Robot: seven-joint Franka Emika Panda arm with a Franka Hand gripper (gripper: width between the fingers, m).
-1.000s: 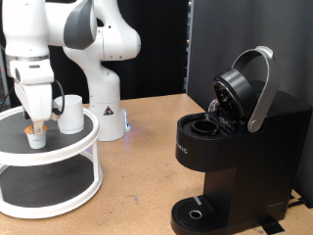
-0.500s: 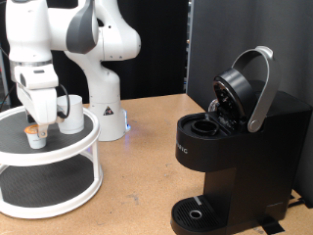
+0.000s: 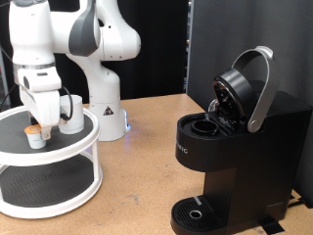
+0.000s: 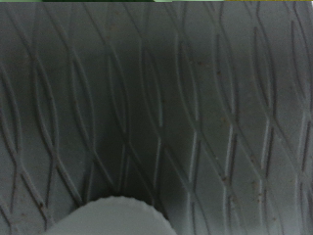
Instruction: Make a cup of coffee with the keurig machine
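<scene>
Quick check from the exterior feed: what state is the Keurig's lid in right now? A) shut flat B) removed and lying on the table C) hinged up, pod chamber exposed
C: the keurig machine has its lid tilted up at the back, leaving the pod chamber open, while the gripper is over at the tiered stand beside the cup.

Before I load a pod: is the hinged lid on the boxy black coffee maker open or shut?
Open. The black coffee maker's silver-trimmed lid is tilted up and back, leaving the pod chamber exposed.
</scene>
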